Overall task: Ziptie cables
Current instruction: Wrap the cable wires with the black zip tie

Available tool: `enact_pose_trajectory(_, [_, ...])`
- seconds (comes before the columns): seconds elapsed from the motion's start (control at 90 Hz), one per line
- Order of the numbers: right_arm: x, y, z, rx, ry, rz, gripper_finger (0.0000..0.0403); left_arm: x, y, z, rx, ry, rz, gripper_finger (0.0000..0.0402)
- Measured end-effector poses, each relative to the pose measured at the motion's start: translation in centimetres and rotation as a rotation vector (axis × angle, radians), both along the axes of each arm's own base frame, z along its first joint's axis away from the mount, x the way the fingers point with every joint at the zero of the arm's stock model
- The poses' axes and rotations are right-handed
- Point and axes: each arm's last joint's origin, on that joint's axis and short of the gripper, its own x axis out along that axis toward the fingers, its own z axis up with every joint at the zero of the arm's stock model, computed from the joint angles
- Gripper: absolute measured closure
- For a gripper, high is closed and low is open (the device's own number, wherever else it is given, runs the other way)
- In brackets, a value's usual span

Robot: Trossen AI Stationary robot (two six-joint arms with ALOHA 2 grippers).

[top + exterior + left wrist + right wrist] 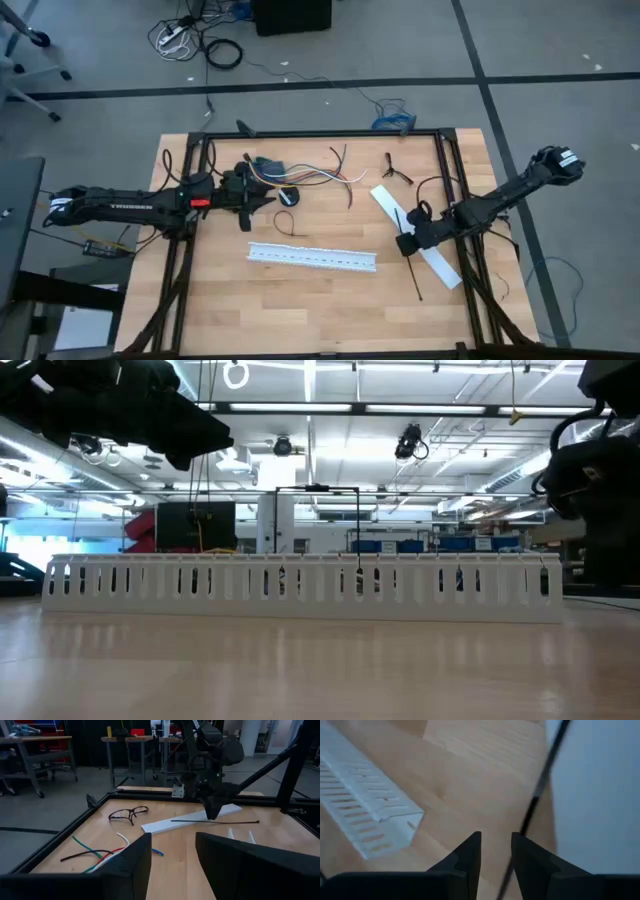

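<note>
1. Cables (325, 178) are lying loose at the far middle of the table (330, 310) in the high view, beside the left gripper (268, 196); the ziptie (408, 255) is crossing a white strip (440, 265) at the right gripper (404, 243).
2. The low view is showing the white slotted channel (300, 588) and parts of both black grippers.
3. In the left wrist view, the left fingers (135, 857) are standing apart, holding nothing.
4. In the right wrist view, the right fingers (470, 851) are sitting slightly apart beside the ziptie (540, 785).
</note>
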Motion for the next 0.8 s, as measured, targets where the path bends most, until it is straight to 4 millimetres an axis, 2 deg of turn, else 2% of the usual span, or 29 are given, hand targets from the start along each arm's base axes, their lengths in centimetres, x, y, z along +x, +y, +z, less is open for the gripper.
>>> enact_pose_trajectory(0.3, [0.1,0.0,-0.2,-0.014,0.008,-0.016,0.03,0.0,0.0,0.0,0.001,0.001,0.001,0.0254])
enact_pose_trajectory(0.656, [1.2,0.5,-1.7,-0.036,0.061,-0.026,0.0301,0.0,0.0,0.1,0.004,-0.008,0.0,0.0254])
enact_pose_trajectory(0.8, [1.3,0.5,-1.8,-0.032,0.062,-0.034,0.0331,0.0,0.0,0.1,0.004,-0.008,0.0,0.0254])
